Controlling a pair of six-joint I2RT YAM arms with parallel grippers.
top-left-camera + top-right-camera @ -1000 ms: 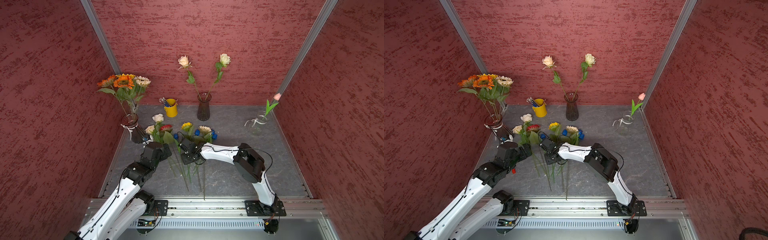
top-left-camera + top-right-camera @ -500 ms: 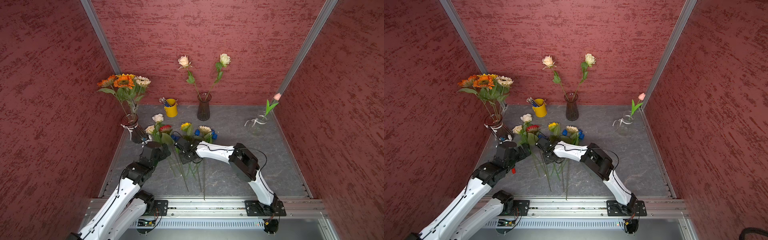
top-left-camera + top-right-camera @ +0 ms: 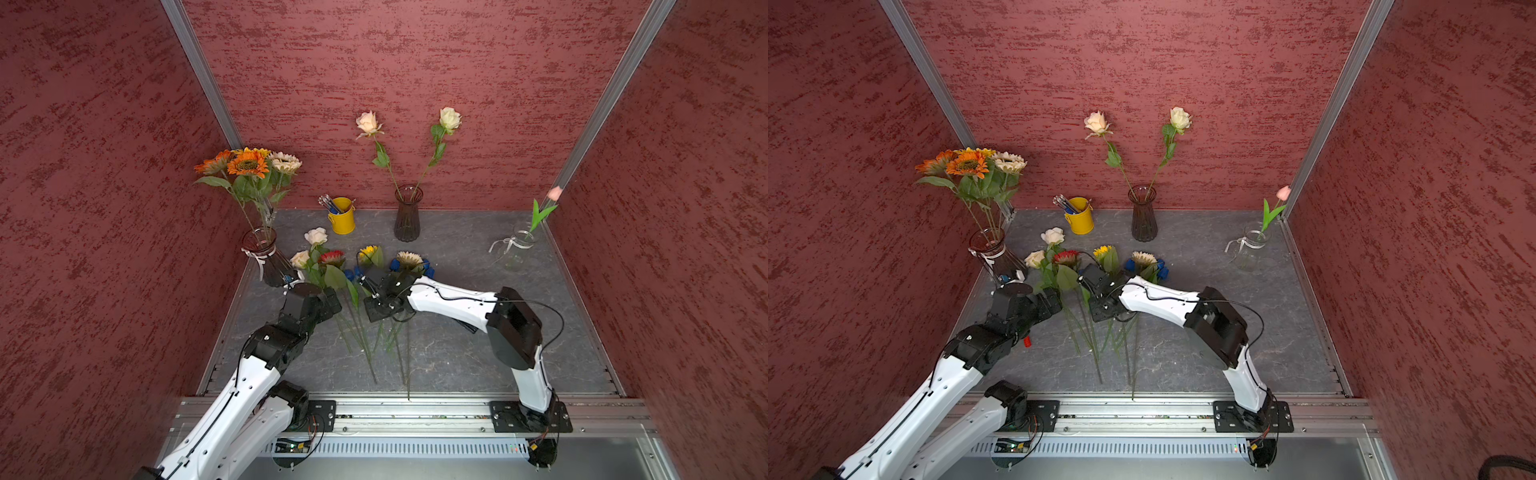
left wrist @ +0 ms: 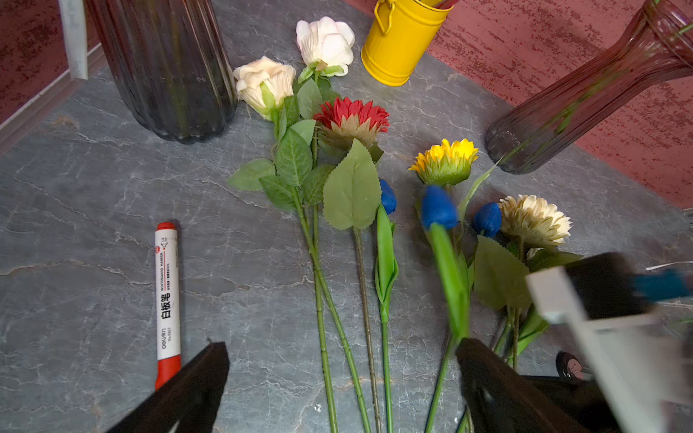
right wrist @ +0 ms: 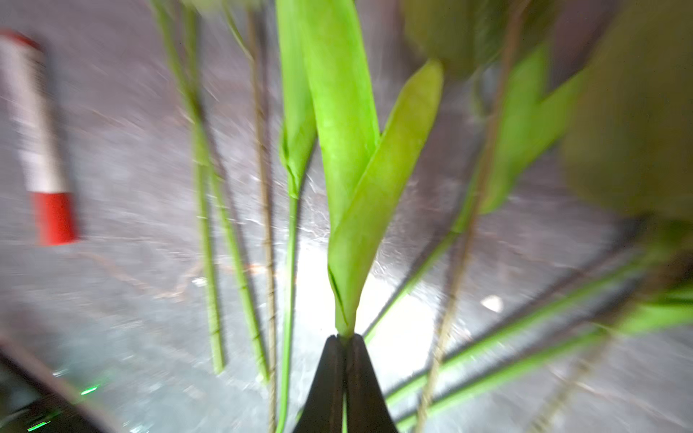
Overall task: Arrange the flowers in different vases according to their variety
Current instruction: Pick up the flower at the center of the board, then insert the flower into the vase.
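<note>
On the grey table [image 4: 93, 180], right gripper [image 5: 345, 339] pinched tight on the leafy stem of a blue tulip [image 4: 438, 207], bloom ahead of its fingertips among loose flowers [image 4: 350, 120], left gripper [image 4: 339, 378] spread wide above the neighbouring rose and sunflower stems.

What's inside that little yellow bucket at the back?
A bunch of pens or pencils stands in the yellow bucket, their tips poking above the rim. The solid wall hides their lower ends and whatever else may lie at the bottom.
</note>
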